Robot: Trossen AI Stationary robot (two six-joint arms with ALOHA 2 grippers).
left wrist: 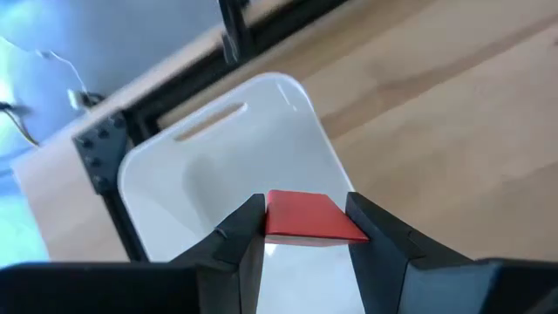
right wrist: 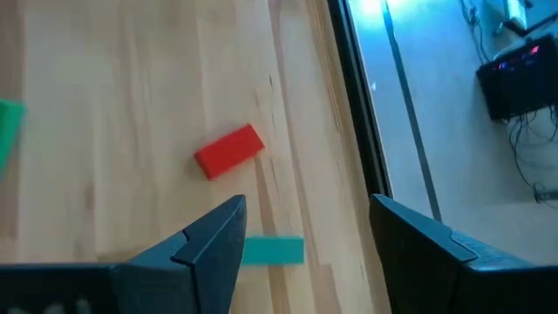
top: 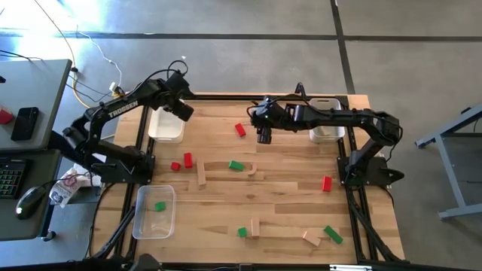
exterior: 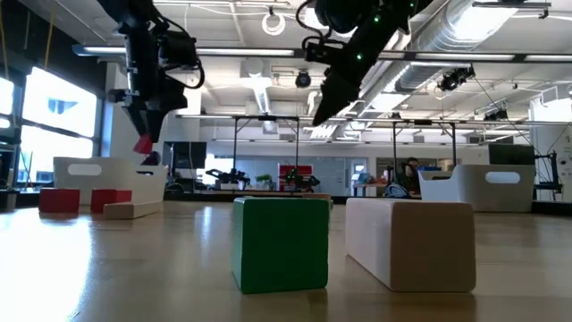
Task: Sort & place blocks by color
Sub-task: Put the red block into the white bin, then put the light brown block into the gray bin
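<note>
Left hand (left wrist: 305, 228) grips a half-hidden red block (left wrist: 307, 215); right hand (right wrist: 305, 235) gapes empty.

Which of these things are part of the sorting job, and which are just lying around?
Part of the job:
- red block held in the left gripper above a white tray
- green block
- wooden block
- right gripper, jaws open

Lying about:
- keyboard
- mouse

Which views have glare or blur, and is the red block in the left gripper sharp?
Left wrist view: red block sharp between the fingers, white tray washed bright. Right wrist view: bluish glare on the floor. Low view: green block sharp, windows glaring.
</note>
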